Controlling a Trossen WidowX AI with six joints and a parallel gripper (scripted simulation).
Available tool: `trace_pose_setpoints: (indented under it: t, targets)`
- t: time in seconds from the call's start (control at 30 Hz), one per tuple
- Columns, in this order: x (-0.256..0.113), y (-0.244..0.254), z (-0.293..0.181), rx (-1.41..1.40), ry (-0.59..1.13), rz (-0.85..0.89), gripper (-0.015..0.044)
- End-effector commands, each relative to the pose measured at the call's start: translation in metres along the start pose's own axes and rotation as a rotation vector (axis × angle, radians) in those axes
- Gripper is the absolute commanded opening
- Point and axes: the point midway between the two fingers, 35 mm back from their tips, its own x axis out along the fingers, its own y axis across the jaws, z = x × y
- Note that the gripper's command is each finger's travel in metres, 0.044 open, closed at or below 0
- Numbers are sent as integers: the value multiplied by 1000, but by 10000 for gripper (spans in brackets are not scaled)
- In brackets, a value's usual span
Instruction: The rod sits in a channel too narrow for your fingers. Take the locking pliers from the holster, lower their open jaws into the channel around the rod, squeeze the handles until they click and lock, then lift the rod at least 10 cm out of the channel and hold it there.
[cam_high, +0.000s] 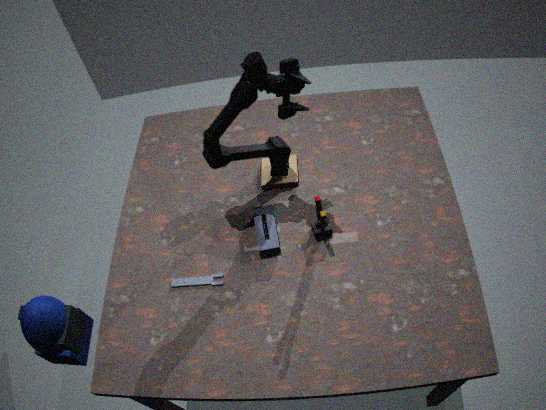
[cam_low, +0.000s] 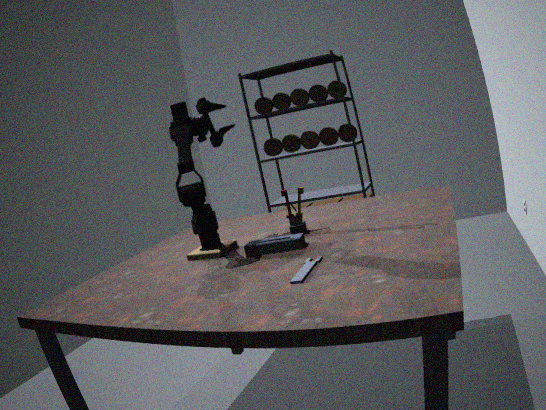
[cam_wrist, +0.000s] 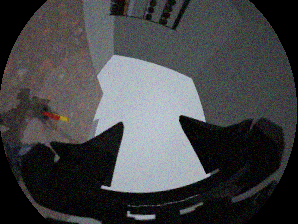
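- State of end effector (cam_high: 309, 95) (cam_low: 229, 116) (cam_wrist: 151, 120): released, fingers wide apart, nothing between them; it is raised well above the worktop (cam_high: 400, 200) (cam_low: 240, 330) (cam_wrist: 50, 50).
- Location of locking pliers (cam_high: 319, 206) (cam_low: 300, 202) (cam_wrist: 52, 115): upright in the dark holster (cam_high: 322, 232) (cam_low: 298, 227), inward from every edge of the worktop. The handles stand apart, one tipped red, one yellow.
- Location of rod: the slotted block (cam_high: 272, 244) (cam_low: 277, 245), beside the holster, is presumably the channel. The rod cannot be made out in the dark slot.
- Flat forked tool (cam_high: 197, 281) (cam_low: 306, 270): lies towards the lower-left corner of the worktop as seen from above. It does not match the pliers; leave in place.
- Expected handling: pliers probably rigid and moderately heavy, with smooth handles that may slip or pivot. Fragility is not a likely concern.
- Grip point: take both handles below the coloured tips, one finger outside each. Apply light pressure for extraction; early squeezing could lock the jaws prematurely.
- Rod handling: likely stiff and slippery. Centre the jaws around it, lock fully, then lift straight to avoid binding against the channel walls.
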Motion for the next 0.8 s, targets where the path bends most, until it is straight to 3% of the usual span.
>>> trace_pose_setpoints:
  t: [0.0, 0.4, 0.77]
  targets:
    - [0, 0, 0, 7, 4, 1, 426]
    - [41, 21, -8, 468, 256, -3, 440]
    - [80, 69, -57, 903, 499, -98, 440]
